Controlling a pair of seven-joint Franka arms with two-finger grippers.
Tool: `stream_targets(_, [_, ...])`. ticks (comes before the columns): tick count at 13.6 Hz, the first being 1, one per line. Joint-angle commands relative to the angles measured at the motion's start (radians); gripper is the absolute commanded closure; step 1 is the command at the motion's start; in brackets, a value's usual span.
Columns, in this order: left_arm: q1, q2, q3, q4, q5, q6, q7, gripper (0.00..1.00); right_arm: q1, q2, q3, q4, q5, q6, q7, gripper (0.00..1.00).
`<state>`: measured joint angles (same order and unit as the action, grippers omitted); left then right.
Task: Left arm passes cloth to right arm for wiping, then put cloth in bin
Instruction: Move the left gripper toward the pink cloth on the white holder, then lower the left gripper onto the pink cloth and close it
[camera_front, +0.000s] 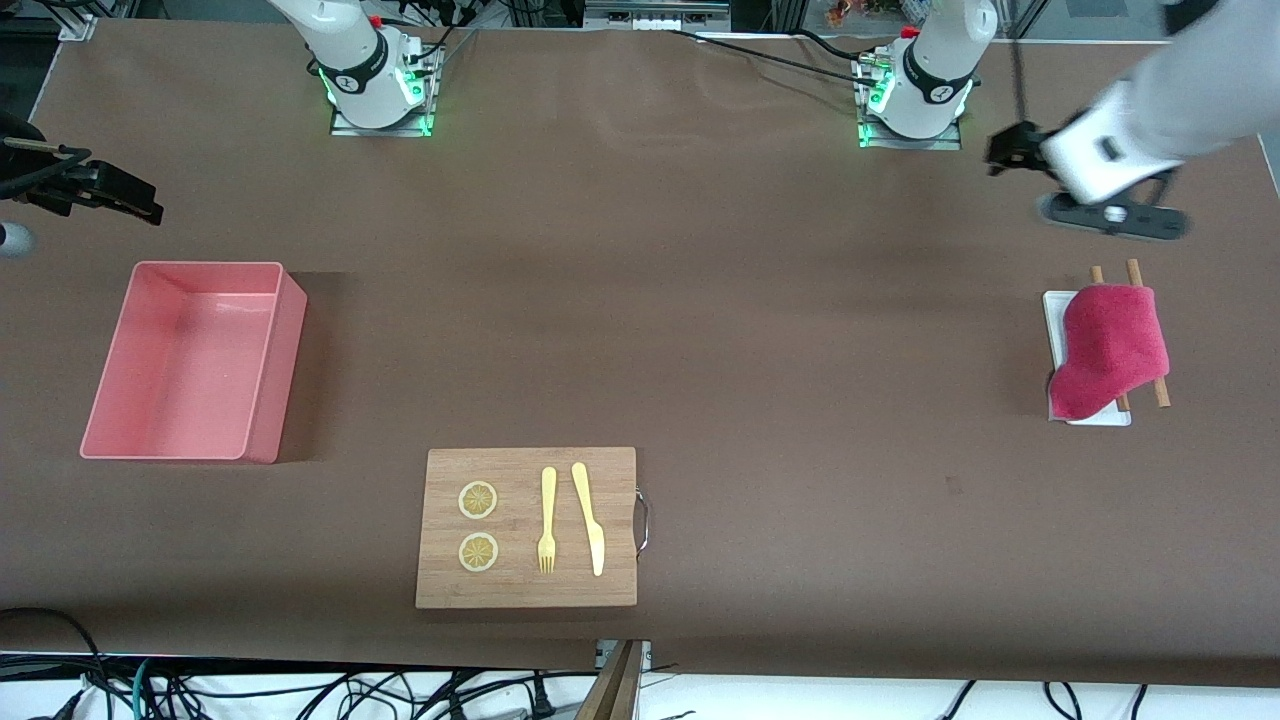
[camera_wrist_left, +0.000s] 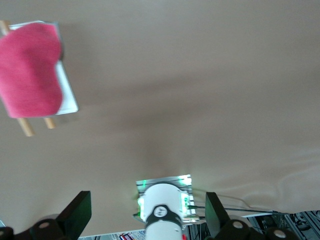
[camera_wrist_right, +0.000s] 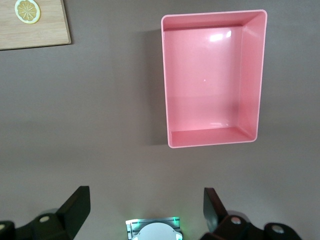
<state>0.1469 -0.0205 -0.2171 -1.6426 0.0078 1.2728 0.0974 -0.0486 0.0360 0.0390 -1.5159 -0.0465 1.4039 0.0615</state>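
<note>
At upper right of the front view: left gripper (camera_front: 1010, 150), fingers spread wide, holding nothing, hovers over bare table short of the cloth, likely poised to fetch it.
At upper left: right gripper (camera_front: 130, 200), also wide open and empty, waits above the table by the bin.
Cloth (camera_front: 1108, 345): draped on a white tray (camera_front: 1055, 320) and two wooden sticks (camera_front: 1133, 270), raised for easy pinching.
Bin (camera_front: 270, 360): empty, at the right arm's end.
Wooden board (camera_front: 610, 530): lower centre, presumably the surface to wipe.

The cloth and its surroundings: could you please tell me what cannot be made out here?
- The white tray: mostly covered by the cloth in front and left wrist views.
- The two wooden sticks: their middles lie hidden under the cloth.
- The left gripper: motion-blurred in front view.
- The right gripper: its arm is cut off by the front view's edge.
</note>
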Motion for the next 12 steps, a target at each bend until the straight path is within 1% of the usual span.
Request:
stream_targets(1, [0.130, 0.080, -0.004, 0.061, 0.061, 0.000, 0.199, 0.00, 0.003, 0.012, 0.001, 0.025, 0.004, -0.006, 0.012, 0.00])
stream_targets(3, [0.221, 0.132, -0.004, 0.055, 0.069, 0.081, 0.353, 0.00, 0.003, 0.012, 0.001, 0.025, 0.005, -0.006, 0.014, 0.00])
stream_targets(4, [0.274, 0.172, -0.004, 0.056, 0.070, 0.117, 0.460, 0.00, 0.003, 0.012, 0.001, 0.025, 0.005, -0.006, 0.012, 0.00])
stream_targets(8, [0.488, 0.272, -0.004, 0.049, 0.064, 0.261, 0.931, 0.00, 0.003, 0.012, 0.001, 0.025, 0.005, -0.006, 0.012, 0.00])
stream_targets(10, [0.564, 0.295, -0.004, 0.040, 0.057, 0.316, 1.111, 0.00, 0.003, 0.012, 0.001, 0.025, 0.004, -0.006, 0.014, 0.00])
stream_targets(12, [0.637, 0.342, -0.004, 0.040, 0.019, 0.355, 1.256, 0.00, 0.004, 0.012, 0.001, 0.025, 0.004, -0.006, 0.014, 0.00])
